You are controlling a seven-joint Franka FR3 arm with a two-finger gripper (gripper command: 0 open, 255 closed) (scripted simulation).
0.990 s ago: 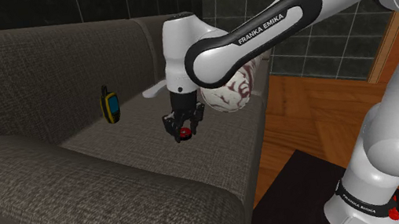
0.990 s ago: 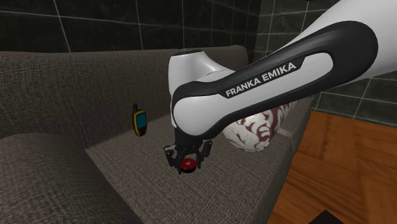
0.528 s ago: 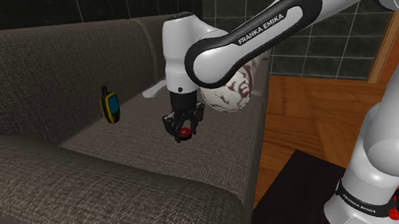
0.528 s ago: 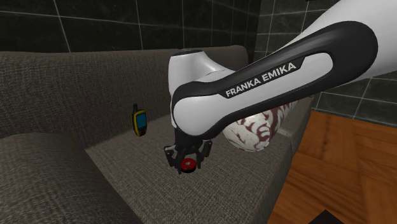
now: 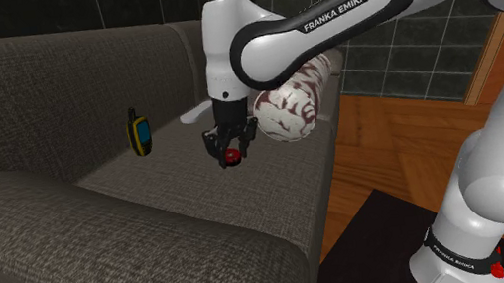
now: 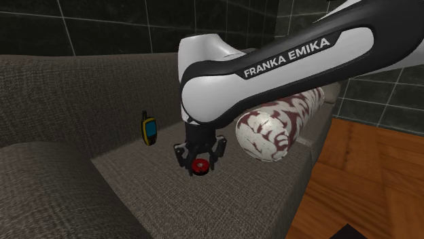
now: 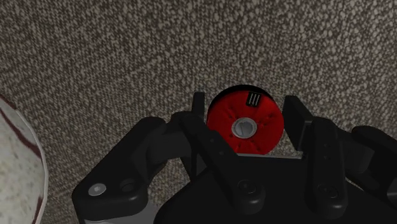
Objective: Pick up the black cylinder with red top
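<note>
1 item matters here: the black cylinder w/ red top (image 7: 245,124). It sits clamped in the gripper (image 6: 199,165), jaws narrowed onto its sides, 1 finger on each flank in the wrist view. The red cap faces the wrist cam, so the body runs along the fingers.

Landmark = the white-and-maroon bolster cushion (image 5: 286,111). Gripper and cylinder hang just beside its rounded end. The yellow-and-blue handheld device (image 5: 140,135) stands beyond the gripper from the cushion, well apart from it. The sofa seat (image 5: 176,190) lies under the cushion and under the load. The cylinder looks clear of the fabric, tho these angles can't confirm the gap.

Step in hand, imo: grasp made, lift phase. The next move prob calls for a straight vertical raise w/ grip force kept steady. No sideways drift toward the cushion, since a brush against it could twist the cylinder in the pads. The arm passes above the cushion, so clearance there needs watching too.
</note>
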